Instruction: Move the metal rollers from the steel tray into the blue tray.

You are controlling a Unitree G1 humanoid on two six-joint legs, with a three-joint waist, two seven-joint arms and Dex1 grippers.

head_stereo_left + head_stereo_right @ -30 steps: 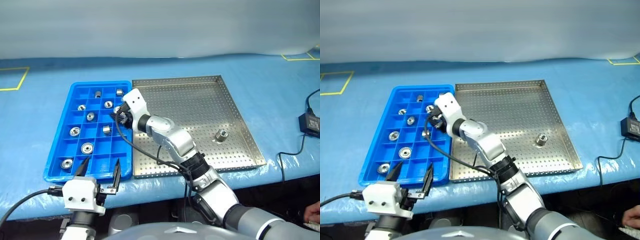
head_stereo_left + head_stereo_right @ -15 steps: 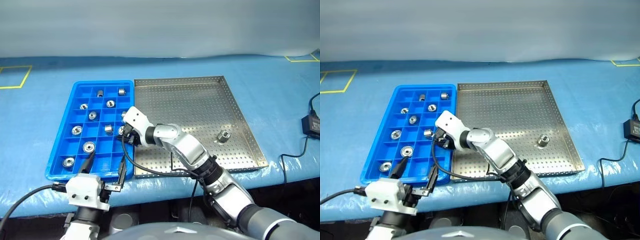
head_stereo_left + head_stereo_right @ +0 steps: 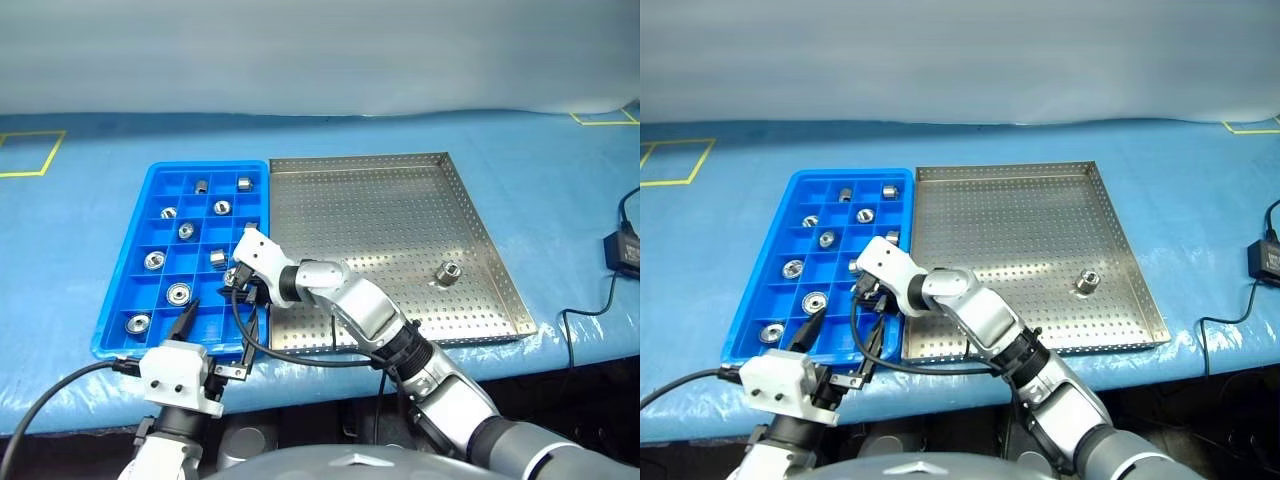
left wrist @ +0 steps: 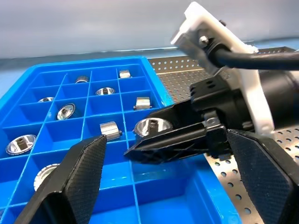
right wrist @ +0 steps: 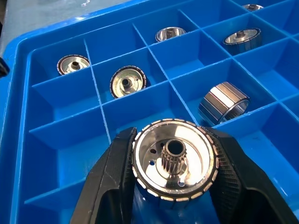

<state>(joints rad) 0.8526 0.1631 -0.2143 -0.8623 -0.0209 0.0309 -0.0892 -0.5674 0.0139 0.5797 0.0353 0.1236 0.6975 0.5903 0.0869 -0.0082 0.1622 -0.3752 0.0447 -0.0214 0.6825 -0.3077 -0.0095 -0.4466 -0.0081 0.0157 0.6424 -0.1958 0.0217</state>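
The counter [image 3: 90,210] is covered in blue sheeting with yellow tape marks [image 3: 25,155]. A metal roller [image 5: 175,164] is clamped by the right end effector [image 5: 174,186] above the blue tray [image 3: 120,345]. The left end effector [image 3: 215,335] is held apart.

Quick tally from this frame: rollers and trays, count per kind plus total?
Metal rollers: 12 (10 lying in the blue tray, 1 in the steel tray, 1 in the right gripper jaws)
Trays: 2
Total: 14
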